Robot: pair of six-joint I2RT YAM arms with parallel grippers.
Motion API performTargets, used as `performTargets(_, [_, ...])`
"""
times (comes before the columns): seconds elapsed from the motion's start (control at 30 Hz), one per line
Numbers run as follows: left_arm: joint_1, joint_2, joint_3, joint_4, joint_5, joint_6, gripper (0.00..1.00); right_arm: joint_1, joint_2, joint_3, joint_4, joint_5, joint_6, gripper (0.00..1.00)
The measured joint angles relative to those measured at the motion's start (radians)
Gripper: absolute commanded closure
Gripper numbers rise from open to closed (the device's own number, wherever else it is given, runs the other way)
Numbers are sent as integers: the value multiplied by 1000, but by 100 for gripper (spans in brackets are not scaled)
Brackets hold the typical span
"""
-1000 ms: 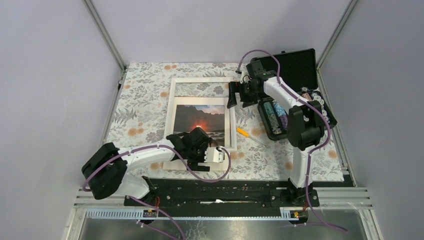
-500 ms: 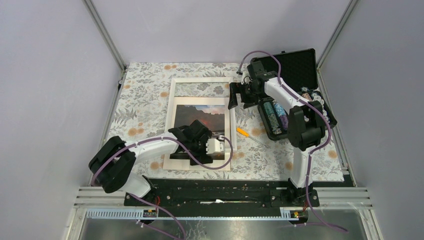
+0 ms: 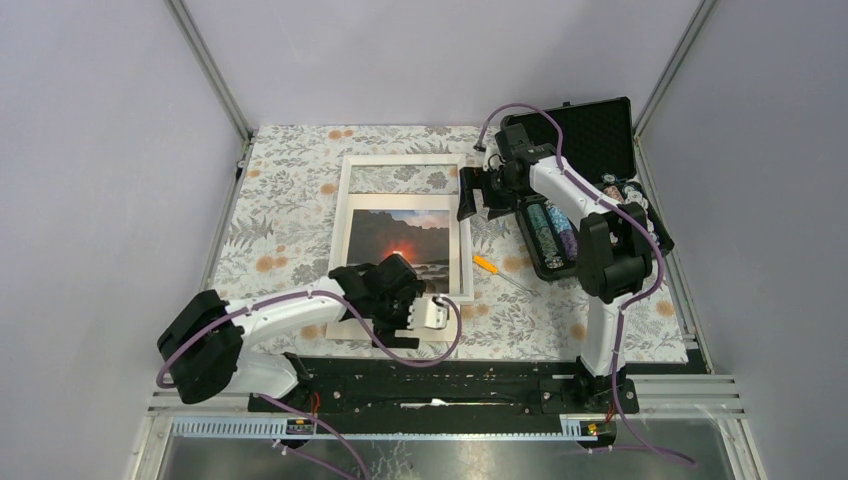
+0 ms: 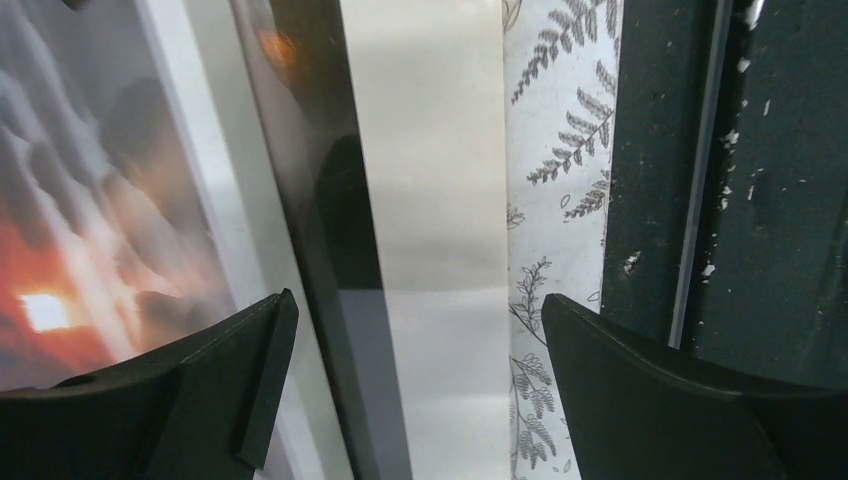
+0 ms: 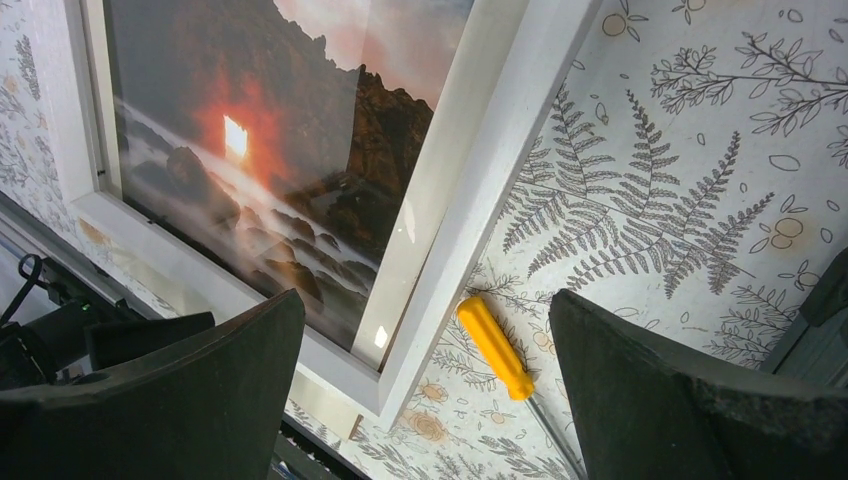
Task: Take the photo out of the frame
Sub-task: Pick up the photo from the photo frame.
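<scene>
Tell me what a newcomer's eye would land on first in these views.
The photo, an orange-red sun glowing among dark rocks, fills the near part of the white frame mid-table, while floral tablecloth shows through the far part. The left gripper is open at the photo's near edge, the right gripper open by the frame's far right corner. A yellow-handled screwdriver lies right of the frame, beside the open black case.
</scene>
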Motion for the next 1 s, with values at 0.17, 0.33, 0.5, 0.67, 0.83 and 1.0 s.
performTargets(0.17, [-43, 28, -51, 35, -71, -61, 1, 0, -1, -24, 0, -2, 0, 0])
performTargets(0.33, [-113, 21, -87, 103, -135, -94, 1, 0, -2, -37, 0, -2, 0, 0])
performTargets(0.5, [-124, 20, -95, 175, -197, -114, 1, 0, -7, -48, 0, -2, 0, 0])
performTargets(0.67, [-108, 21, -95, 187, -208, -119, 1, 0, -8, -50, 0, -2, 1, 0])
performTargets(0.83, [-79, 29, -83, 166, -186, -116, 1, 0, -11, -53, 0, -2, 1, 0])
performTargets(1.0, [-40, 60, -55, 137, -163, -112, 1, 0, -11, -56, 0, -2, 1, 0])
